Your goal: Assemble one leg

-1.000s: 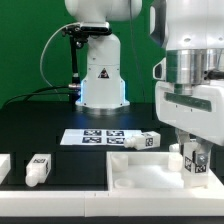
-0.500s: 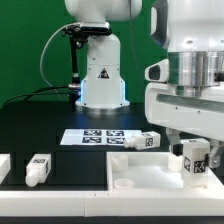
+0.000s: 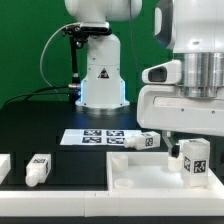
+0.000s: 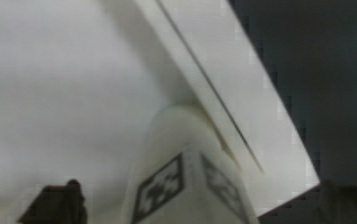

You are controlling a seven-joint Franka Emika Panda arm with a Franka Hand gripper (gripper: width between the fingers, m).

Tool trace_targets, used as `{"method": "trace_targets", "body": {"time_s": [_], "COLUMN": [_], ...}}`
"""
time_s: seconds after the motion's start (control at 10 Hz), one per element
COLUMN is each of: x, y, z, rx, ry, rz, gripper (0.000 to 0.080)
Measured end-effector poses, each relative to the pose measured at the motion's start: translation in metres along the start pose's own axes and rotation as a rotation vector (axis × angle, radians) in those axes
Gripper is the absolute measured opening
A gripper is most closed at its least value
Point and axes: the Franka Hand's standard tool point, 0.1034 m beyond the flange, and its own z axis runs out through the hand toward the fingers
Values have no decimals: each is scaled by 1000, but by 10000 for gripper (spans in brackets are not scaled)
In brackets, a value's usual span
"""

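Note:
A white leg with a black-and-white tag stands upright on the right end of the large white panel. My gripper hangs right above it, jaws open; its fingers are hard to make out in the exterior view. In the wrist view the leg sits in the wide gap between my two dark fingertips, and neither touches it. The panel's flat face fills most of that view.
A second leg lies by the panel's back edge. A third leg lies at the exterior view's left, with another white part at the frame edge. The marker board lies behind the panel. The arm's base stands at the back.
My hand has opened around the leg, and the leg stays standing on the panel. More of its tag shows now.

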Motion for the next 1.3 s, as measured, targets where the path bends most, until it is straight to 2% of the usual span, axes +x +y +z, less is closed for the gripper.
{"method": "trace_targets", "body": {"time_s": [0.1, 0.2, 0.3, 0.4, 0.5, 0.6, 0.7, 0.9, 1.3], "x": [3, 6, 5, 5, 5, 5, 5, 5, 2], "y": [-3, -4, -3, -3, -3, -4, -3, -3, -2], "z": [-3, -6, -5, -4, -4, -4, -4, -3, -3], "rx": [-8, -1, -3, -3, 0, 1, 2, 3, -13], "ry": [15, 29, 27, 27, 26, 26, 25, 28, 24], "rz": [-192, -294, -239, -239, -202, -114, -62, 100, 773], "gripper": [649, 649, 558, 558, 410, 410, 283, 284, 284]}}
